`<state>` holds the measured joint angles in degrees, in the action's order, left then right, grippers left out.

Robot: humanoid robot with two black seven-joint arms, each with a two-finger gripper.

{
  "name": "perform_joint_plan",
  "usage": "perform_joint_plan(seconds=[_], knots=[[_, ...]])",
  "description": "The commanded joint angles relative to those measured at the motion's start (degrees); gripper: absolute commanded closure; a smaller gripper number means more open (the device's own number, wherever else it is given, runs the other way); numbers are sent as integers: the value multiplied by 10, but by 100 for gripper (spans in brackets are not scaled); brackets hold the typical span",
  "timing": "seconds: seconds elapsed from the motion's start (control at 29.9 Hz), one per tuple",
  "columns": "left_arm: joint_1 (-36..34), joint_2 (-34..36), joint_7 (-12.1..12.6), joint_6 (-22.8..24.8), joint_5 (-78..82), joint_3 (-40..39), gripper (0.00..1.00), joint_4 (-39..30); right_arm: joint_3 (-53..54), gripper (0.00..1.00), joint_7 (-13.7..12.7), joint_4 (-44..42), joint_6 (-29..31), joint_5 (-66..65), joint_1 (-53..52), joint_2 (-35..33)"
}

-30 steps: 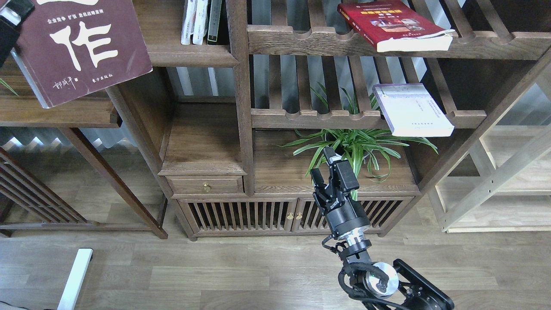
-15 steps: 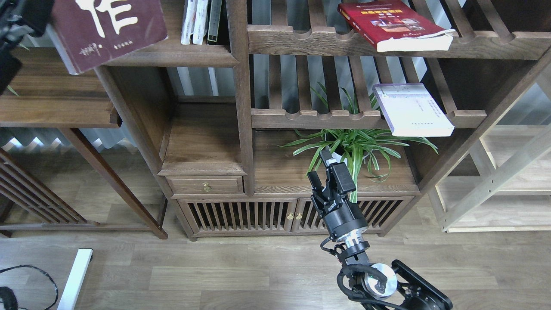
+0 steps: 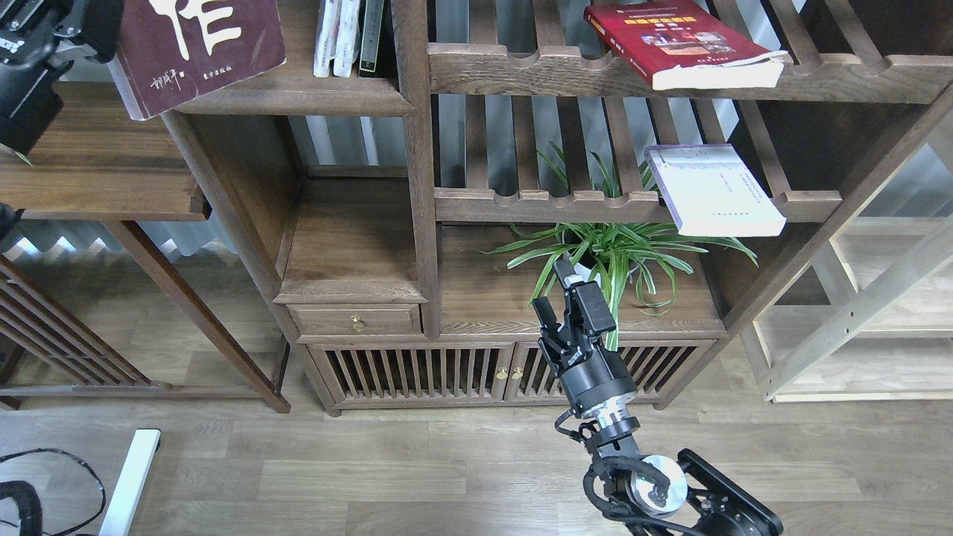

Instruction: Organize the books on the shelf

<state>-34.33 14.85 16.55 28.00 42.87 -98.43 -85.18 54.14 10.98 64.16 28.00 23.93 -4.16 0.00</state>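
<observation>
My left gripper (image 3: 93,26) is at the top left, shut on the left edge of the dark maroon book (image 3: 201,48) with big white characters. The book is tilted, and its lower right part lies over the left end of the walnut shelf board (image 3: 327,98); I cannot tell if it touches. The thick red book (image 3: 681,41) lies flat on the upper slatted rack. The pale lavender book (image 3: 715,190) lies on the lower slatted rack, overhanging its front rail. My right gripper (image 3: 555,290) is open and empty, low in front of the cabinet.
Thin white and dark-spined books (image 3: 346,37) stand upright at the shelf board's right end against a thick post (image 3: 413,149). A spider plant (image 3: 618,253) stands behind my right gripper. A side table (image 3: 97,193) is at the left and a pale rack (image 3: 856,313) at the right.
My left gripper has carried the maroon book up and to the right, onto the left end of the shelf board. My right gripper has shifted slightly down and stays open.
</observation>
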Motion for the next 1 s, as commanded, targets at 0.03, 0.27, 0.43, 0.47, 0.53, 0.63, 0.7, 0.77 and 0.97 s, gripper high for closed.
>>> perform_joint_plan(seconds=[0.03, 0.27, 0.43, 0.47, 0.53, 0.63, 0.7, 0.77, 0.97], knots=[[-21, 0, -38, 0, 27, 35, 100, 4, 0, 2, 0, 0, 0, 0, -1, 0], [-39, 5, -82, -53, 51, 73, 100, 12, 0, 2, 0, 0, 0, 0, -5, 0], [-40, 6, -107, -102, 66, 73, 100, 12, -1, 2, 0, 0, 0, 0, -4, 0], [-40, 8, -113, -111, 68, 74, 100, 13, -1, 2, 0, 0, 0, 0, -4, 0], [-40, 8, -122, -133, 76, 74, 100, 12, -1, 2, -1, 0, 0, 0, -5, 0], [-40, 6, -130, -156, 89, 83, 100, 13, -7, 2, -1, 0, 0, 0, -5, 0], [-40, 6, -140, -170, 91, 103, 100, 13, -9, 2, -1, 0, 0, 0, -4, 0], [-41, 7, -160, -194, 95, 125, 100, 16, -10, 2, -1, 0, 0, 0, -3, 0], [-48, -6, -211, -325, 100, 187, 100, 18, -9, 2, -1, 0, 0, 0, 0, 0]])
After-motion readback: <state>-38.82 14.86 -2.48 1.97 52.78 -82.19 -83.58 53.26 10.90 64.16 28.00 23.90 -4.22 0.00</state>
